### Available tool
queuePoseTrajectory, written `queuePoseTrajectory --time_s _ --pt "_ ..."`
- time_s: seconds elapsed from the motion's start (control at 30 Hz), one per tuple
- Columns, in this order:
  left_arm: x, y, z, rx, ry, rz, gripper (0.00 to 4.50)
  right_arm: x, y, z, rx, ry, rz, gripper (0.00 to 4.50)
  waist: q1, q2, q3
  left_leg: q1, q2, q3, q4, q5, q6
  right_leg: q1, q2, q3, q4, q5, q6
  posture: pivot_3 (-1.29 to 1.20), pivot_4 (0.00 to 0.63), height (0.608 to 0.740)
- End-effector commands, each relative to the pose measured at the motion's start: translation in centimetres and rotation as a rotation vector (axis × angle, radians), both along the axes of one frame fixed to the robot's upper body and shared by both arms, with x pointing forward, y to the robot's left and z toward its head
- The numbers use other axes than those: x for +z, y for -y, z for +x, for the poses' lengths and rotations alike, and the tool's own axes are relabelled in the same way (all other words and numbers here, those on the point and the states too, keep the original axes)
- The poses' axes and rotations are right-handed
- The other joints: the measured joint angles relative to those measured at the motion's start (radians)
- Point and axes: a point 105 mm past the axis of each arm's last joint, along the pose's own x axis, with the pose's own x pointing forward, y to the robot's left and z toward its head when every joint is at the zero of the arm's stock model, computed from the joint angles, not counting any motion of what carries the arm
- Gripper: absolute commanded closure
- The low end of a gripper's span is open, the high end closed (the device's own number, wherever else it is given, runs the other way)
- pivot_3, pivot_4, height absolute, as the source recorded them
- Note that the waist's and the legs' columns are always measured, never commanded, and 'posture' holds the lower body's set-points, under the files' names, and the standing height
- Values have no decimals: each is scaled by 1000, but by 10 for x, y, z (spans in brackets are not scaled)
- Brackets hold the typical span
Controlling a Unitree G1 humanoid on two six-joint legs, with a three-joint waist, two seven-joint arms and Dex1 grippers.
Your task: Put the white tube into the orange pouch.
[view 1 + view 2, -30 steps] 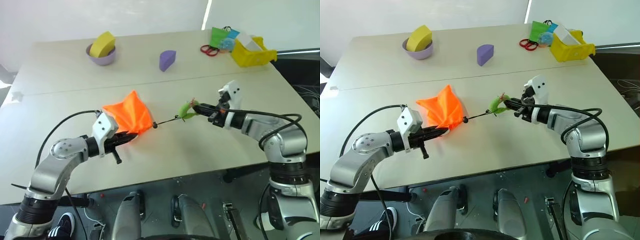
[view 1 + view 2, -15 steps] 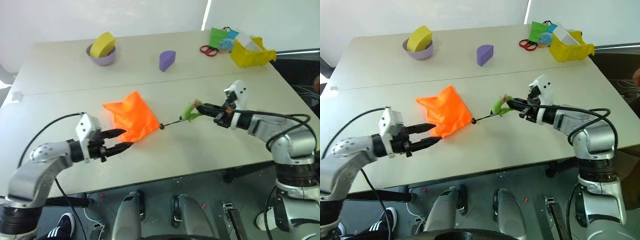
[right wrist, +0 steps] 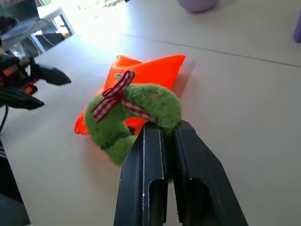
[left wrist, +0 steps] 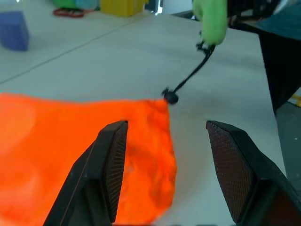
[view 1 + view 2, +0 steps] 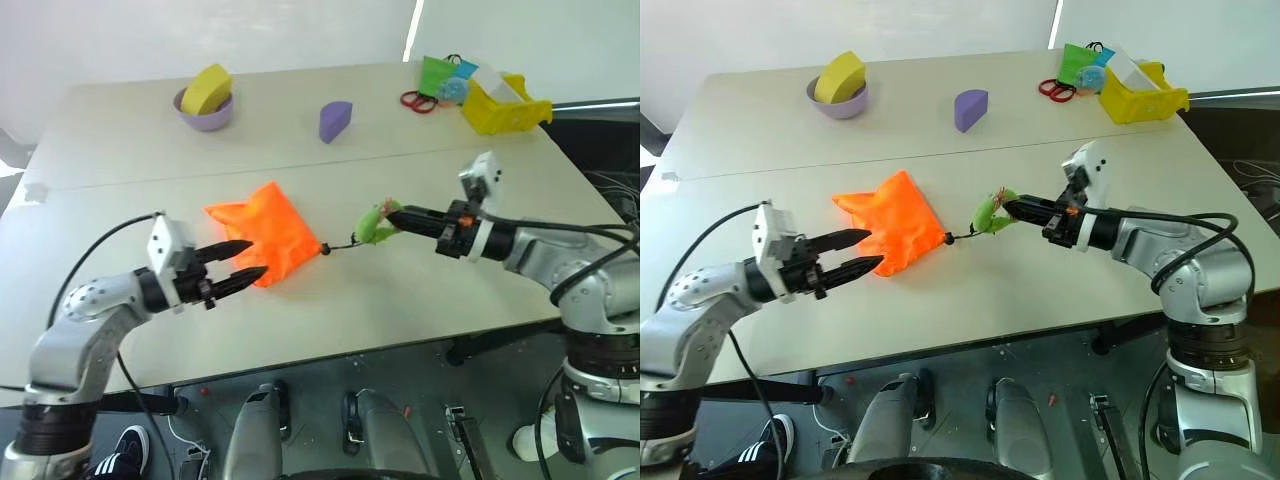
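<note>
- Orange pouch (image 5: 268, 232) lies flat on the worktop (image 5: 420, 290), its cord end turned toward the robot's right. No white tube can be seen anywhere on the worktop; it may already be inside the pouch, but the fabric hides that, so I cannot tell.
- Right pincer (image 5: 396, 213) is clamped tight on the fuzzy green ring (image 5: 374, 223) at the end of the dark cord (image 5: 341, 243). The ring carries a red-checked ribbon (image 3: 114, 94). The cord runs nearly straight from the ring to the pouch's gathered corner, which suggests the pull is meant to cinch the mouth.
- Left pincer (image 5: 243, 259) hovers just off the pouch's near edge, fingers (image 4: 112, 165) spread apart and holding nothing. The left wrist view shows fabric between and beyond the two fingers, none of it pinched.
- Judgement: with the left side gripping nothing, a harder pull on the cord would likely drag the whole pouch across the worktop rather than tighten it.
- Far side, well apart: purple bowl (image 5: 204, 112) with a yellow block, purple wedge (image 5: 334, 120), yellow bin (image 5: 503, 104), red scissors (image 5: 417, 100). None bear on this step.
</note>
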Motion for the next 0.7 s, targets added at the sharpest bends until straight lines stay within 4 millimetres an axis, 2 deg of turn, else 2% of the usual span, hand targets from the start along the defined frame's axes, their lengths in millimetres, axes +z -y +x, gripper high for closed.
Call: queuePoseTrajectory --time_s 0.03,0.2,0.33,0.5,0.6,0.7 --pt "1 26 5 -49 152 95 1673 15 3 6 -40 78 11 4500 0 0 0 0 0 0 0 0 0 0 0 0 0 0 0 0 150 740" --pt "-14 52 18 -76 235 182 1673 13 7 11 -76 84 1 4500 -1 0 0 0 1 1 1 1 2 -1 3 -1 2 0 1 0 150 740" --pt "-26 67 30 -71 339 323 1673 10 14 18 -140 92 1 4500 2 0 0 1 1 1 2 1 2 0 3 -2 4 0 2 0 150 740" --pt "-14 81 40 -24 333 261 1673 -13 30 31 -277 46 -50 4500 4 0 0 0 1 1 3 1 2 0 2 -2 4 1 3 0 150 740" --pt "-16 81 42 -26 309 267 1673 -27 39 37 -350 18 -77 4500 2 0 0 0 0 1 4 2 4 0 2 -2 4 2 4 0 150 740" --pt "-22 82 41 -52 259 279 1673 -34 40 40 -378 11 -101 4500 0 0 0 1 1 1 4 3 5 0 3 -2 5 3 7 0 150 740"
